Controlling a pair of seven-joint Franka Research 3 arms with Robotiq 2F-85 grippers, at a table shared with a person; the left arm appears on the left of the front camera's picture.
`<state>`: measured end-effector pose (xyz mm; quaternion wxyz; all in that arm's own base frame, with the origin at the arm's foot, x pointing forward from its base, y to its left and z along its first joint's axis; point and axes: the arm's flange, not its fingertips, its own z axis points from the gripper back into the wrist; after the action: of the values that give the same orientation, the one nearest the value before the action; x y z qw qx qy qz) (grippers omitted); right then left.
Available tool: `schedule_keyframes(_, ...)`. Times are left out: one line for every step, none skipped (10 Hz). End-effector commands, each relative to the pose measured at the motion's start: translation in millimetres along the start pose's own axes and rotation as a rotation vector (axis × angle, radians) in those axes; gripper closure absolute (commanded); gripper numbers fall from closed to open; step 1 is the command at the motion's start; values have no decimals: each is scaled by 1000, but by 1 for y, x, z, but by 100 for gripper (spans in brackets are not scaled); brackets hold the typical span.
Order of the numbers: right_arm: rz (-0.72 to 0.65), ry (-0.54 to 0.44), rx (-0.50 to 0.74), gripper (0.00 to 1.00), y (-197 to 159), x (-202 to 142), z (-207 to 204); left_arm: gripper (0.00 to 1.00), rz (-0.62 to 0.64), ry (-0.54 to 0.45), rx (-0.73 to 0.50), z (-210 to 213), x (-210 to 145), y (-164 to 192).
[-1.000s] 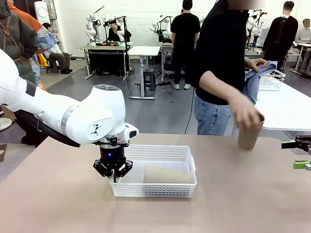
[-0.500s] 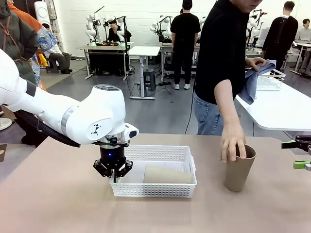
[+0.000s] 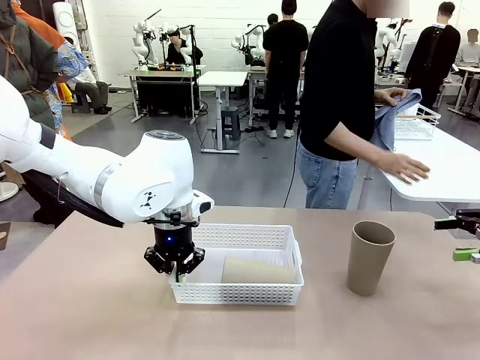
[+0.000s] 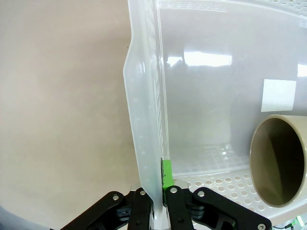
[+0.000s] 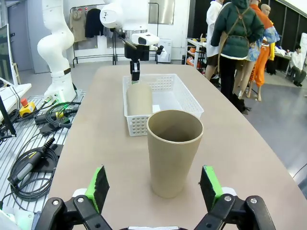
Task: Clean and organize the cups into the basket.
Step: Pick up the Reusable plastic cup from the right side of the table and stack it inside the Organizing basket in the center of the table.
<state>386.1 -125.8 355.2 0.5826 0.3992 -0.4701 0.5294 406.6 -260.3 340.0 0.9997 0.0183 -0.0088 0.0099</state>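
A white lattice basket (image 3: 240,237) sits mid-table with one tan cup (image 3: 259,271) lying on its side inside. My left gripper (image 3: 175,274) is shut on the basket's left wall (image 4: 144,120); the lying cup's open mouth (image 4: 277,165) shows in the left wrist view. A second tan cup (image 3: 368,257) stands upright on the table at the right. In the right wrist view this upright cup (image 5: 174,152) stands just ahead of my open right gripper (image 5: 156,188), its fingers apart on either side. The basket (image 5: 163,88) lies farther off.
A person in black stands at the far side, one hand (image 3: 403,166) on a neighbouring white table, the other holding a blue cloth (image 3: 391,120). A white wire basket (image 3: 418,124) rests on that table. Cables and a robot base (image 5: 55,91) show beside the table.
The person set the tan cup upright on the table at the right, let go of it and drew the hand back to the white table. Neither arm moved.
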Motion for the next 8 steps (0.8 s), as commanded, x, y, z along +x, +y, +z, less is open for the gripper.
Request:
schedule_keyframes(2, -6, -6, 0, 1, 2, -1, 100, -5, 4, 8, -3, -3, 5)
schedule_keyframes(2, -6, -6, 0, 1, 2, -1, 100, -5, 4, 8, -3, -3, 5)
schedule_keyframes(2, -6, -6, 0, 1, 2, -1, 100, -5, 4, 8, -3, -3, 5)
schedule_keyframes(0, 0, 0, 0, 0, 0, 0, 100, -5, 4, 8, -3, -3, 5)
schedule_keyframes(-48, -16, 16, 0, -15, -16, -9, 100, -5, 4, 8, -3, -3, 5)
schedule_keyframes(-69, 5, 29, 0, -29, -27, -20, 100, -5, 4, 8, -3, -3, 5)
schedule_keyframes(-85, 8, 17, 0, -42, -33, -28, 100, -5, 4, 8, -3, -3, 5)
schedule_keyframes(-94, 34, 8, 0, -51, -42, -39, 100, -5, 4, 8, -3, -3, 5)
